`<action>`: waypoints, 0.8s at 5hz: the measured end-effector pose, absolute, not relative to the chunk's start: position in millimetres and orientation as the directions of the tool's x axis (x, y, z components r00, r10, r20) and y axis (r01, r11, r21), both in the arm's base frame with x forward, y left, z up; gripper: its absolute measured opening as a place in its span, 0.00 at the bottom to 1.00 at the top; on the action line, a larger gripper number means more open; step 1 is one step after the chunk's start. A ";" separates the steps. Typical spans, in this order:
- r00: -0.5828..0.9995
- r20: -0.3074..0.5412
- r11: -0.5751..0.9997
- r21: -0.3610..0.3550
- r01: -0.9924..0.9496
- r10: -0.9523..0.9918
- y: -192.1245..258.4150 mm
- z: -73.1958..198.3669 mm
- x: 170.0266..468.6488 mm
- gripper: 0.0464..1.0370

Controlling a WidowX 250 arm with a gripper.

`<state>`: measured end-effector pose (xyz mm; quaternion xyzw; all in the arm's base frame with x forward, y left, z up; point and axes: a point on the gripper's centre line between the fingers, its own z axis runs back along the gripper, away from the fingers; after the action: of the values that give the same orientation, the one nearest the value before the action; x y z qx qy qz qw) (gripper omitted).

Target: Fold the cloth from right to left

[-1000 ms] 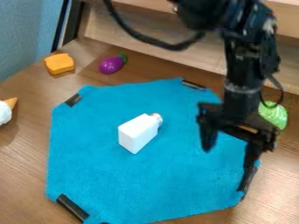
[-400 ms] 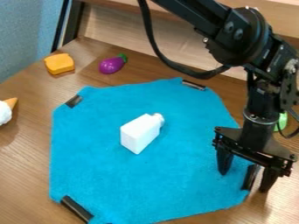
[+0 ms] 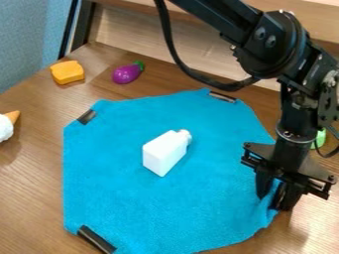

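Note:
The gripper (image 3: 273,199) is low over the right edge of the blue cloth (image 3: 132,198), its fingers closed on that edge, where the fabric bunches up. Most of the cloth lies flat, with black clips or strips at its upper left, top right and lower left corners. On the cloth, near the middle, lies a white bottle (image 3: 165,152), its cap toward the upper right.
An orange block (image 3: 67,72) and a purple eggplant (image 3: 128,72) lie behind the cloth at upper left. At the left edge is a toy ice cream cone (image 3: 7,125). A green object (image 3: 319,138) stands behind the arm. Wooden boards border the table's back.
The gripper went right and down to the cloth's right edge, then shut on it. The cloth and bottle have shifted slightly right, and the right edge is now bunched.

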<state>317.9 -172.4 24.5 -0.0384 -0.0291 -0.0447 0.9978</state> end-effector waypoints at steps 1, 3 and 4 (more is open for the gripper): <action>0.992 0.043 0.988 -0.097 0.124 -0.120 -175.2 26.6 312.8 0.16; 0.973 0.031 0.957 -0.173 0.233 -0.231 -147.7 83.7 314.8 0.02; 0.970 0.050 0.946 -0.216 0.244 -0.239 -109.8 116.1 320.2 0.02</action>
<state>320.2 -109.8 116.1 -0.1109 -0.0117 -0.1222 0.9862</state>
